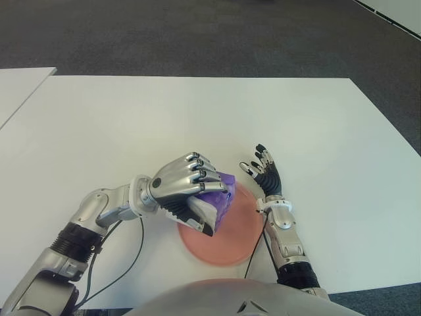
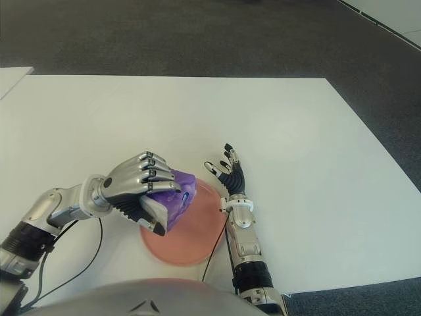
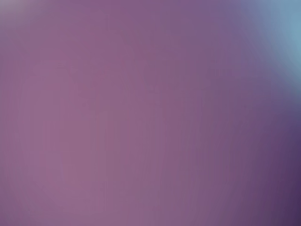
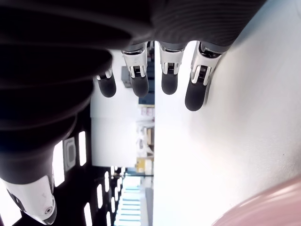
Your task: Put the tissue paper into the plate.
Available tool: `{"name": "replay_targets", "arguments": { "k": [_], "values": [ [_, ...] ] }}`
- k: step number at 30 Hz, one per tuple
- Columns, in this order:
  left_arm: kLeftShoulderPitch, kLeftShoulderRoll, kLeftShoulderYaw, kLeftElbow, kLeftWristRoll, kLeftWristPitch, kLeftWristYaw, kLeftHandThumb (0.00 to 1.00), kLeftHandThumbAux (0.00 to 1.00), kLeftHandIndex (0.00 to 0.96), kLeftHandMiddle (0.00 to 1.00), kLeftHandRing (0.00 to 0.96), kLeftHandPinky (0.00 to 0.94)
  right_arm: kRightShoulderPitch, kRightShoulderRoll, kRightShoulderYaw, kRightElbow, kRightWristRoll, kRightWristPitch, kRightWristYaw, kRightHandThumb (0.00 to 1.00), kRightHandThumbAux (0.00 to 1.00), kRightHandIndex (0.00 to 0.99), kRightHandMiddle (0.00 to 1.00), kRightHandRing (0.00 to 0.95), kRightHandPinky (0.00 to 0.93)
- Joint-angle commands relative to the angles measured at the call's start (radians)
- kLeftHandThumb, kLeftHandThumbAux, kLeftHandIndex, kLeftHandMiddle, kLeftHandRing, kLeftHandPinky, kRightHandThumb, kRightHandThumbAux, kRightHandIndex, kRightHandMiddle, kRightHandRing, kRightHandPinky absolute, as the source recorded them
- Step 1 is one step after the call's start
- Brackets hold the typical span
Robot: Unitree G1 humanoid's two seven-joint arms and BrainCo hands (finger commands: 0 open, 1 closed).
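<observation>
A purple tissue paper pack [image 1: 220, 197], soft-sided and slightly crumpled with a paler end face, sits clamped in the left hand [image 1: 183, 187] directly above the plate [image 1: 240, 234]. The hand's metallic silver fingers [image 1: 200, 172] curl over the top of the pack while the black-padded thumb presses from below, so the pack is pinched between them. The left wrist view shows nothing but a smooth purple blur, the pack filling the lens.

The plate is round, shallow and salmon pink with a matte finish, lying flat on the white surface [image 1: 197, 112] near its six o'clock edge. The pack hangs over the plate's ten o'clock portion; whether it touches the plate cannot be told.

At the plate's three o'clock rim the right hand [image 1: 264, 172] points toward twelve o'clock, its black-tipped fingers [image 4: 165, 80] spread and relaxed, holding nothing. In the right wrist view the fingertips hang over bare white surface with a curve of the pink rim at the corner.

The surface is smooth, rectangular and plain. Dark grey carpet [image 1: 197, 33] lies beyond its far edge, and a thin black cable [image 1: 125, 266] trails from the left forearm.
</observation>
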Motion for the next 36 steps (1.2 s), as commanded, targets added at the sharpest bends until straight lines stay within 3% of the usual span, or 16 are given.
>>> {"name": "replay_targets", "arguments": {
  "k": [1,13,25,36],
  "values": [
    [0.020,-0.012,-0.021,0.033,0.047,0.001,0.013,0.719,0.700,0.443,0.827,0.819,0.787,0.049,0.012,-0.002,0.048,0.014,0.071,0.005,0.087,0.685,0.063,0.043,0.000,0.000],
    [-0.022,-0.062,-0.081,0.143,0.192,0.059,0.203,0.712,0.703,0.442,0.836,0.818,0.806,0.038,0.014,-0.002,0.052,0.009,0.094,0.003,0.100,0.680,0.063,0.042,0.000,0.000],
    [-0.055,-0.175,-0.242,0.333,0.243,0.112,0.397,0.711,0.703,0.442,0.870,0.860,0.856,0.042,0.014,0.004,0.040,-0.005,0.104,-0.009,0.083,0.687,0.059,0.040,0.000,0.000],
    [-0.127,-0.168,-0.322,0.409,0.254,0.129,0.493,0.713,0.702,0.442,0.872,0.863,0.854,0.044,0.015,0.006,0.029,-0.003,0.117,-0.010,0.068,0.693,0.048,0.033,0.000,0.000]
  ]
}}
